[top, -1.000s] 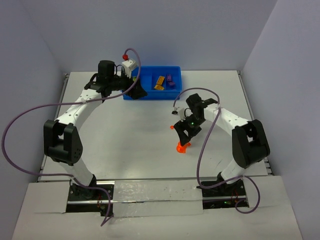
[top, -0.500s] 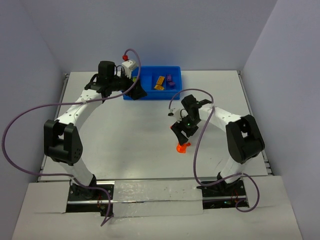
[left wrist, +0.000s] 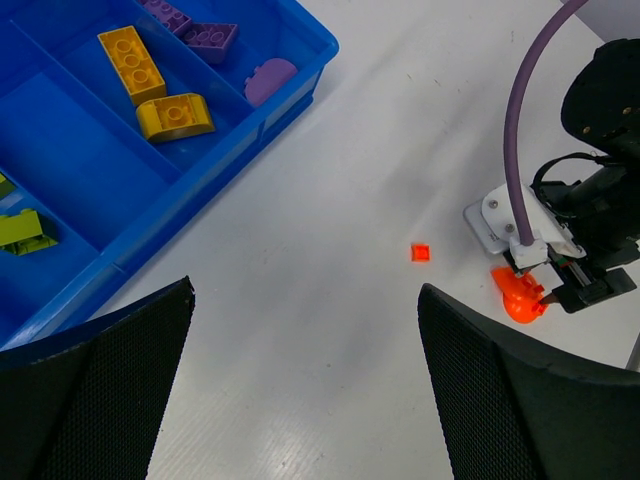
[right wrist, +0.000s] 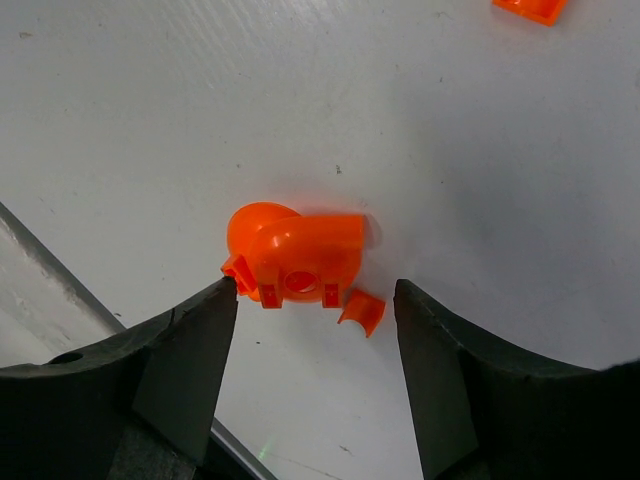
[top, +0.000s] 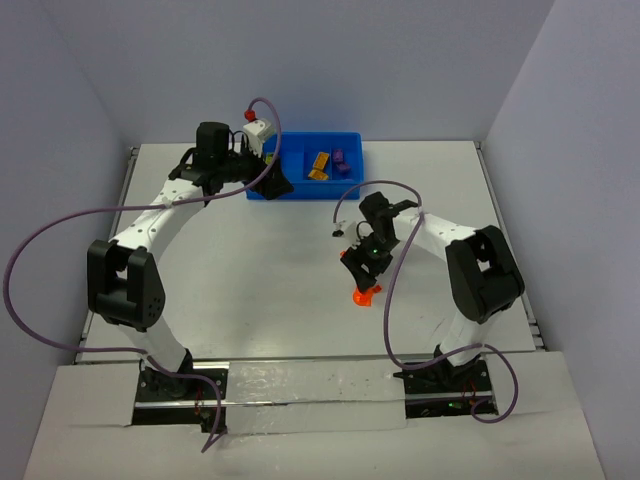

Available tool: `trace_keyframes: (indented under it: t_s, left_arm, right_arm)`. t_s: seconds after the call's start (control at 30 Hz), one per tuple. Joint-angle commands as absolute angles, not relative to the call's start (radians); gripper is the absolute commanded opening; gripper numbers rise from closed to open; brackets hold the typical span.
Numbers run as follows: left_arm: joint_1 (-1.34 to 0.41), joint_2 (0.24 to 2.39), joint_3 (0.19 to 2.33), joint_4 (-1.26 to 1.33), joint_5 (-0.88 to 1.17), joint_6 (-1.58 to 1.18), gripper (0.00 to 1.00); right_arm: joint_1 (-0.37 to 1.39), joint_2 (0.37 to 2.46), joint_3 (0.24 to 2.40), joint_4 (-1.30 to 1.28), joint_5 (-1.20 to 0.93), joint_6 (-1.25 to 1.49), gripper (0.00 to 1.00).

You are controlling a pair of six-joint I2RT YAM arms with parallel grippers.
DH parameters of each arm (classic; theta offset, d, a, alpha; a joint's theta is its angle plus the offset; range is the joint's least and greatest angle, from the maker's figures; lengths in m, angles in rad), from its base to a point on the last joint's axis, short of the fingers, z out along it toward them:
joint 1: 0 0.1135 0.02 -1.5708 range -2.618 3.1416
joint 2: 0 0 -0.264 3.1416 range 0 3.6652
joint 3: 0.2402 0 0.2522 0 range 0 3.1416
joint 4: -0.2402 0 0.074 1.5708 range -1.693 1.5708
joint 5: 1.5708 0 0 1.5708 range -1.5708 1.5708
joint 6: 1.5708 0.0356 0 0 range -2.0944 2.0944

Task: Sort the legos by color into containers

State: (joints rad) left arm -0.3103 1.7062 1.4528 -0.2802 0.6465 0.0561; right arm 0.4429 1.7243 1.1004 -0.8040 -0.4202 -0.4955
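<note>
A translucent orange-red lego [right wrist: 295,255] lies on the white table, with a small curved orange fragment [right wrist: 361,310] beside it. It also shows in the top view [top: 365,293] and the left wrist view [left wrist: 520,295]. My right gripper [right wrist: 315,300] is open just above it, with one finger tip close on each side. It also shows in the top view [top: 362,268]. A tiny orange tile [left wrist: 421,252] lies apart. My left gripper [left wrist: 305,380] is open and empty at the near edge of the blue bin [top: 350,140]. The bin holds yellow bricks [left wrist: 130,62], purple bricks [left wrist: 208,38] and an olive-green brick [left wrist: 25,228].
The bin's rim [left wrist: 250,140] stands at the back centre of the table. Purple cables loop over both arms. The table's raised side rails run along left and right.
My right gripper has shifted a little left and closer over the orange-red lego. The left arm has not moved.
</note>
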Motion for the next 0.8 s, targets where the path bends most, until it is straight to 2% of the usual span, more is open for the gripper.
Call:
trace_keyframes:
  t_s: [0.0, 0.43, 0.57, 0.77]
  left_arm:
    - [-0.307, 1.655, 1.455, -0.259, 0.636, 0.058, 0.99]
    - [-0.307, 1.659, 1.46, -0.262, 0.632, 0.061, 0.99]
    - [-0.307, 1.661, 1.462, -0.264, 0.63, 0.062, 0.99]
    - [-0.307, 1.66, 1.462, -0.261, 0.632, 0.057, 0.99]
  right_arm:
    - [0.453, 1.747, 1.121, -0.795, -0.446, -0.518, 0.69]
    - [0.453, 1.766, 1.115, -0.796, -0.454, -0.534, 0.48]
    - [0.453, 1.763, 1.115, -0.803, -0.457, -0.541, 0.37]
    - [0.452, 1.704, 1.134, -0.853, -0.466, -0.558, 0.27]
